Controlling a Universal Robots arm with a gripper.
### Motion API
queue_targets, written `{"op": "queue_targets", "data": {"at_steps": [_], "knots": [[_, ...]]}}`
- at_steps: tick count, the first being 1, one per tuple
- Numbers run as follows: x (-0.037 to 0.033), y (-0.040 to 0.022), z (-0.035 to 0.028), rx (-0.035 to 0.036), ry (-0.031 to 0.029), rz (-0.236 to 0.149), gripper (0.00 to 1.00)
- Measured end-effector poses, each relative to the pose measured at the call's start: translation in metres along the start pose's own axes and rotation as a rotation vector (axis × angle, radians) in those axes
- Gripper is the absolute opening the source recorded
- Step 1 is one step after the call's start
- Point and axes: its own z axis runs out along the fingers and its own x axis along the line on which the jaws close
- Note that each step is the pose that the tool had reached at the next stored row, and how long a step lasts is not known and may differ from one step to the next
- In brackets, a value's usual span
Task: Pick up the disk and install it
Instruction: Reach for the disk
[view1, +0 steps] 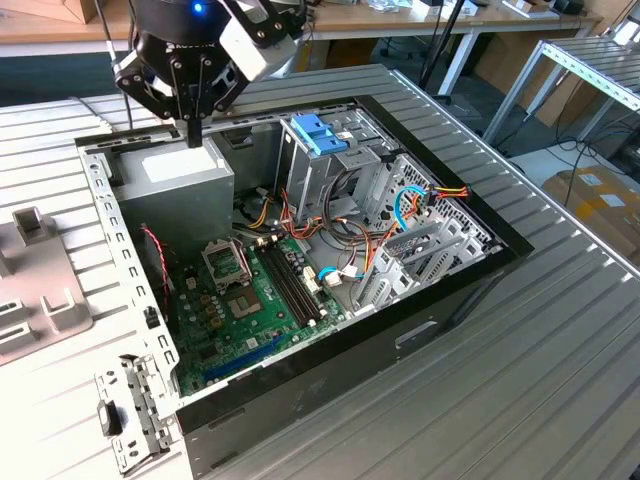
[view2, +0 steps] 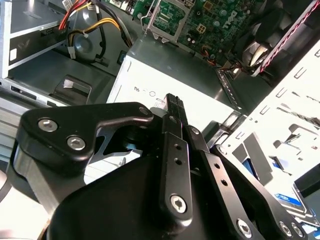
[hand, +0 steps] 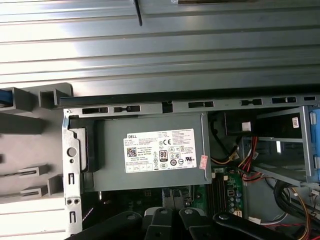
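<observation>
Hand pinched together, empty, hovering just above the power supply inside the open PC case on the desk.

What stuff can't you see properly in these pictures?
1. Second wrist view: what looks like the disk is mostly covered by the hand and cut off by the picture's edge.
2. Second wrist view: much of the power-supply box label sits behind the hand.
3. First wrist view: the motherboard is partly covered by the hand's black links and cut off by the edge.
</observation>
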Motion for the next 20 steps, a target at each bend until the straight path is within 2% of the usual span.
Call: {"op": "queue_targets", "data": {"at_steps": [20], "knots": [[0.0126, -0.0009, -0.0003, 0.0000, -0.0001, 0.000, 0.11]]}}
